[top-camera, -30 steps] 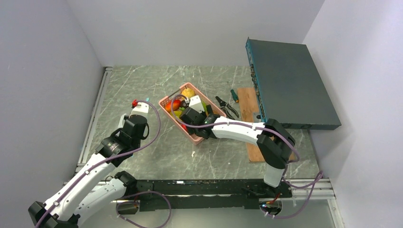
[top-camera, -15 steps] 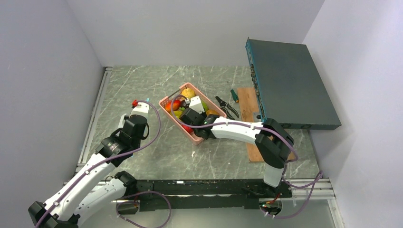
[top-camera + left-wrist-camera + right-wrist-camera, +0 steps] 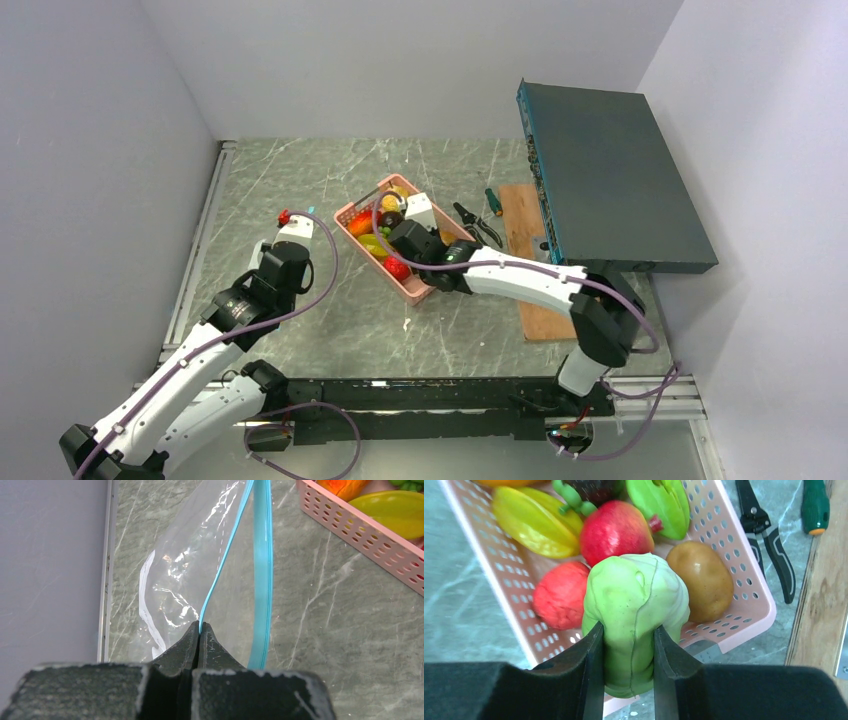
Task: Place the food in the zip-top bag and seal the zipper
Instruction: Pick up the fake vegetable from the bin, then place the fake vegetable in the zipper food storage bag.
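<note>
The table [image 3: 300, 170] is showing bare marble to the left of the basket and on its near side. A dark slab-like case [image 3: 615, 170] is overhanging the table's right side, and a wooden board [image 3: 520, 215] is lying beneath it. The pink basket [image 3: 744, 615] is sitting mid-table, with pliers [image 3: 769, 545] and a screwdriver [image 3: 814, 505] crowding its board-side wall. The zip-top bag [image 3: 185, 555] is spreading out toward the left rail with its mouth gaping. The food [image 3: 616, 530] is filling the basket. The right pincer [image 3: 624, 630] is clamping a green cabbage-like piece [image 3: 634, 580] over the basket's near rim. The left pincer [image 3: 200, 630] is pinching one lip of the zipper [image 3: 262, 580], with its jaws fully together.
</note>
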Tool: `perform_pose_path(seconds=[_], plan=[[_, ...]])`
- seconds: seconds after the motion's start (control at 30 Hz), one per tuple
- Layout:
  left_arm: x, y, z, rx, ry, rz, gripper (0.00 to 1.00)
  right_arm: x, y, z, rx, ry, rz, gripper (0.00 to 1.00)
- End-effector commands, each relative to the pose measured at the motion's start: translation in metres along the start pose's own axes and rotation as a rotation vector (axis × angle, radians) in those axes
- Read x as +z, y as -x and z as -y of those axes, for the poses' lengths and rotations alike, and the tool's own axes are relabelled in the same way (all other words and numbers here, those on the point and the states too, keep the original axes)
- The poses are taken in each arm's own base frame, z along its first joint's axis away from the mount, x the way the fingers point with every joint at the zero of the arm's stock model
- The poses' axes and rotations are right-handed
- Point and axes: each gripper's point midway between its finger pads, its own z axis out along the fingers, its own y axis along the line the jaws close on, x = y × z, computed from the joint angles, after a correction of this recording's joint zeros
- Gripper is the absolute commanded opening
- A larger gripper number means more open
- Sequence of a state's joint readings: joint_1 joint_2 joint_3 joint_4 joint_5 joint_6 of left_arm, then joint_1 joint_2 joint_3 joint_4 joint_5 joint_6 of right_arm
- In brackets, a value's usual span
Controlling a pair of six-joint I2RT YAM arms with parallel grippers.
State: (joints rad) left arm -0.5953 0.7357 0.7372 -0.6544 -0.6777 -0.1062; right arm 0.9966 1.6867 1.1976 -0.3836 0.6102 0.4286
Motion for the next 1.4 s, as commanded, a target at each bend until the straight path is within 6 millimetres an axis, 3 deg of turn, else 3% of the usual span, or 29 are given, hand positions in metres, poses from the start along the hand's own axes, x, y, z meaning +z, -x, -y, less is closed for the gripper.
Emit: perform_pose_path(seconds=[0.0,0.17,0.43,0.73,0.87,1.17,1.37], plan=[[-0.005,0.02,-0.001,-0.041,-0.012,0.057,0.0,-0.033,0.044,-0.008,0.104,0.12,0.141,0.0],[-0.007,0.021,0.0,-0.043,-0.022,0.064,0.0,-0.057,0.054,-0.02,0.182,0.28,0.206,0.0],[-0.01,0.02,0.006,-0.034,-0.074,0.073,0.0,-0.069,0.048,-0.066,0.198,0.54,0.179,0.0],[-0.014,0.023,0.007,-0.038,-0.101,0.095,0.0,-0.118,0.063,-0.124,0.373,0.96,0.196,0.0],[-0.016,0.024,0.003,-0.052,-0.088,0.105,0.0,-0.13,0.075,-0.142,0.377,1.032,0.206,0.0],[-0.019,0.028,0.004,-0.06,-0.104,0.13,0.0,-0.149,0.106,-0.161,0.483,1.13,0.254,0.0],[-0.017,0.027,0.006,-0.055,-0.112,0.122,0.0,-0.158,0.138,-0.155,0.646,1.139,0.322,0.0]])
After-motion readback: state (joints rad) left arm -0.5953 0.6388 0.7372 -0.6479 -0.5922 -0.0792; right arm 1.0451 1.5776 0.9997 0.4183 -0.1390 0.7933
